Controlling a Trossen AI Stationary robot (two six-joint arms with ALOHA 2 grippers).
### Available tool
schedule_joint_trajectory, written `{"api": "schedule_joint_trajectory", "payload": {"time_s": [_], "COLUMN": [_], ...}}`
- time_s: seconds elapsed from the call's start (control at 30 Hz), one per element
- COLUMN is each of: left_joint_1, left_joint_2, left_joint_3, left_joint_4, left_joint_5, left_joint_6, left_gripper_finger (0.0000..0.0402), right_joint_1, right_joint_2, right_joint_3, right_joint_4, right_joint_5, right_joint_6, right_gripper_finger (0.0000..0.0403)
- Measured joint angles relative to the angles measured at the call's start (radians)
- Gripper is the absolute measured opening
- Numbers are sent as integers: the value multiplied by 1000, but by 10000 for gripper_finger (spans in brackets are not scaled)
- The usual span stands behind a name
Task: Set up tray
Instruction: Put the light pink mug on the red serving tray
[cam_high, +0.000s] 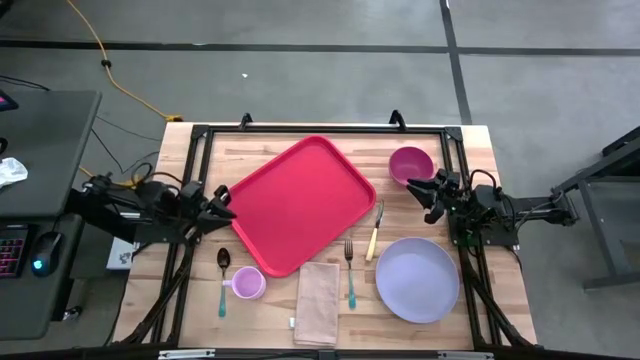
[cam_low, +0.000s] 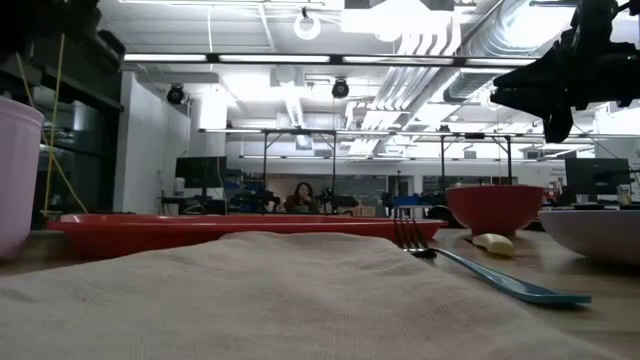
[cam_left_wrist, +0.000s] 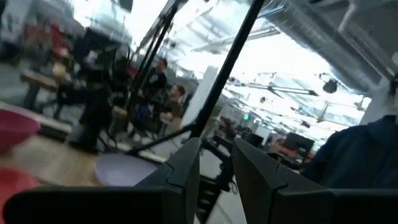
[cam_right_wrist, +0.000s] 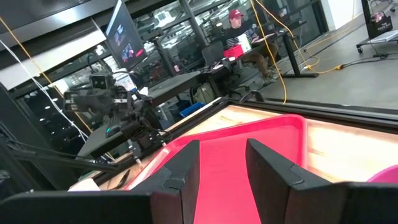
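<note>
Flanking tray, end effectors empty.

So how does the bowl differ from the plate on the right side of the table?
The bowl is magenta, while the plate is pale lavender. The bowl is smaller and the plate much wider. The bowl sits at the far edge beside the tray, whereas the plate lies near the front by the fork. Both are round and empty.

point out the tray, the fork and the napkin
tray (cam_high: 295, 205), high view, bare middle of its floor
fork (cam_high: 350, 272), high view, mid-length, where metal meets teal handle
napkin (cam_high: 318, 301), high view, centre of the cloth
</note>
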Motion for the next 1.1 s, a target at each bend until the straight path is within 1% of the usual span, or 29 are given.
{"api": "schedule_joint_trajectory", "payload": {"time_s": [0.13,0.23,0.43,0.53,0.67,0.83,1.0,1.1], "left_joint_1": [0,0,0,0,0,0,0,0], "left_joint_2": [55,129,354,481,637,800,899,924], "left_joint_3": [95,202,439,555,691,810,851,851], "left_joint_4": [-127,-272,-568,-691,-830,-891,-917,-923], "left_joint_5": [1,-9,-10,25,114,263,429,504], "left_joint_6": [-25,-19,-21,-41,-96,-140,-208,-250], "left_gripper_finger": [129,129,129,129,129,129,129,129], "right_joint_1": [0,0,0,0,0,0,0,0], "right_joint_2": [0,0,0,0,0,0,0,0], "right_joint_3": [0,0,0,0,0,0,0,0], "right_joint_4": [0,0,0,0,0,0,0,0], "right_joint_5": [0,0,0,0,0,-3,-10,-10], "right_joint_6": [0,0,0,0,0,0,0,0], "right_gripper_finger": [108,108,108,108,108,108,108,108]}}
